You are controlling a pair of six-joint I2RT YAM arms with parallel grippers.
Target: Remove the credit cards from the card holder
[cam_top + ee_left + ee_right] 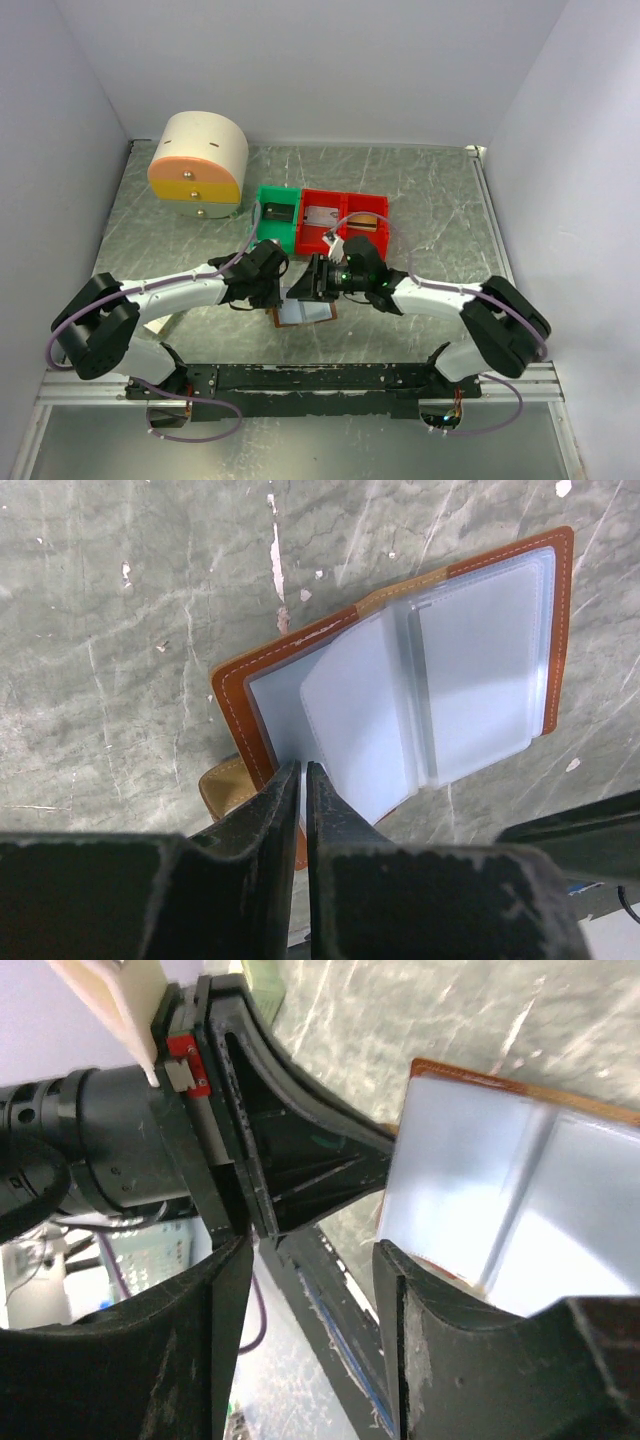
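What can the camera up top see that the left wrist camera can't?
Only the top camera shows both whole arms, the green bin, the red bins and the round cream drawer box. Only the left wrist camera shows the pale stitching on the brown cover, the see-through pockets fanned open, and the small brown tab. Both show the card holder lying open on the grey table, with the left hand at its edge.
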